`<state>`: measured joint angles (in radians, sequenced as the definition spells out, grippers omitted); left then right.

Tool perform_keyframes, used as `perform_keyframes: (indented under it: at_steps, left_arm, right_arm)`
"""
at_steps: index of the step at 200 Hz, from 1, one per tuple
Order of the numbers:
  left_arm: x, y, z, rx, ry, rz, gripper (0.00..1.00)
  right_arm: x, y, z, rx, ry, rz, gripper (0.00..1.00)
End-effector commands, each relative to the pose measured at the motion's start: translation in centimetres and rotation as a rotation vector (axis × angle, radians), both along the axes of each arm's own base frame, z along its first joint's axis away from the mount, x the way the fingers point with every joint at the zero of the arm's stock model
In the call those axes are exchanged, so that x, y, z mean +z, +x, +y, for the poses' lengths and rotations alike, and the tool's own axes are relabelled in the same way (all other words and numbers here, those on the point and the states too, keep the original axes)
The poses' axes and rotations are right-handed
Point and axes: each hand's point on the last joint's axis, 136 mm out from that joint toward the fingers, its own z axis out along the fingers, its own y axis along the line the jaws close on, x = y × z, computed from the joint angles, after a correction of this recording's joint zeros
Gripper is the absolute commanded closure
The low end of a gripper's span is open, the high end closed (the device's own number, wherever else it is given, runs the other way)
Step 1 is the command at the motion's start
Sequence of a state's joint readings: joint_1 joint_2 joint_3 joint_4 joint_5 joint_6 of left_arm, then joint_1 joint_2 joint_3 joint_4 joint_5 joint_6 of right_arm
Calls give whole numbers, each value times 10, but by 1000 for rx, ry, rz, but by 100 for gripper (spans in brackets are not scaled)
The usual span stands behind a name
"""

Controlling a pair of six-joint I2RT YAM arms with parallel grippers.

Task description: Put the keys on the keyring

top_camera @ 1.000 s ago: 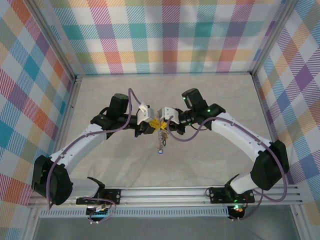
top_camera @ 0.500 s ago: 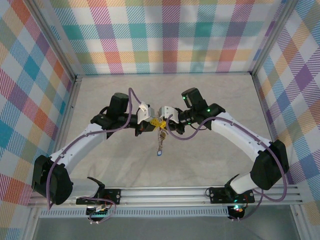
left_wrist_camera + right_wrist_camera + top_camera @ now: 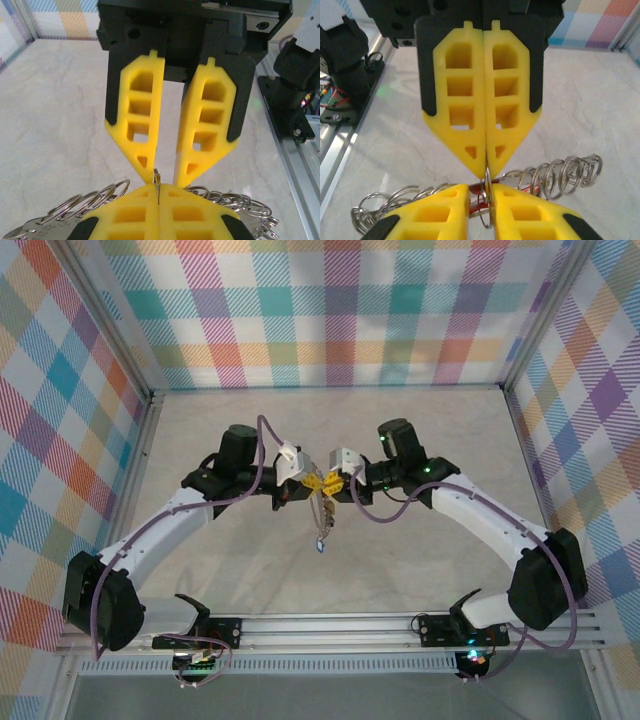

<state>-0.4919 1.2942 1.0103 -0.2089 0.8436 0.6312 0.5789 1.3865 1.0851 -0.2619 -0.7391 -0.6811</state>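
Your left gripper point(image 3: 484, 169) clamps the thin metal keyring point(image 3: 156, 186); right gripper point(image 3: 165, 180), at its 3 o'clock, gapes slightly. Keys point(image 3: 322, 525) dangle toward 6 o'clock.

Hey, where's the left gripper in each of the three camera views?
Top external: left gripper, centre, tip to tip with the right gripper.
Left wrist: bottom centre, closed on a thin metal ring.
Right wrist: top centre, pointing down.
Shared landmark: the aluminium rail along the table's near edge.
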Motion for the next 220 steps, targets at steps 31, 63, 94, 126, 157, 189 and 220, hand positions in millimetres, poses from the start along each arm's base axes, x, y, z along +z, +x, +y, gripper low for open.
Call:
perform_keyframes:
  at_steps: [31,63,94,126,157,189,220]
  left_arm:
    - [53,2,0,9,-186,-110,100]
    - [59,-1,-1,2,-240,-114,100]
    - [61,3,-1,28,-260,-122,100]
    - [69,5,-2,43,-301,-136,100]
    - [70,5,-2,53,-303,-140,100]
    - [74,4,0,58,-309,-153,100]
    - [76,3,-1,51,-319,-150,100]
  right_arm:
    - [30,-9,-4,66,153,9,79]
    - [31,-9,-5,72,161,14,79]
    - [36,-10,-1,102,185,32,86]
    - [38,-6,2,103,200,35,84]
    - [36,-4,3,99,195,40,80]
    - [32,-3,2,86,186,42,77]
    - [33,-2,3,83,192,49,77]
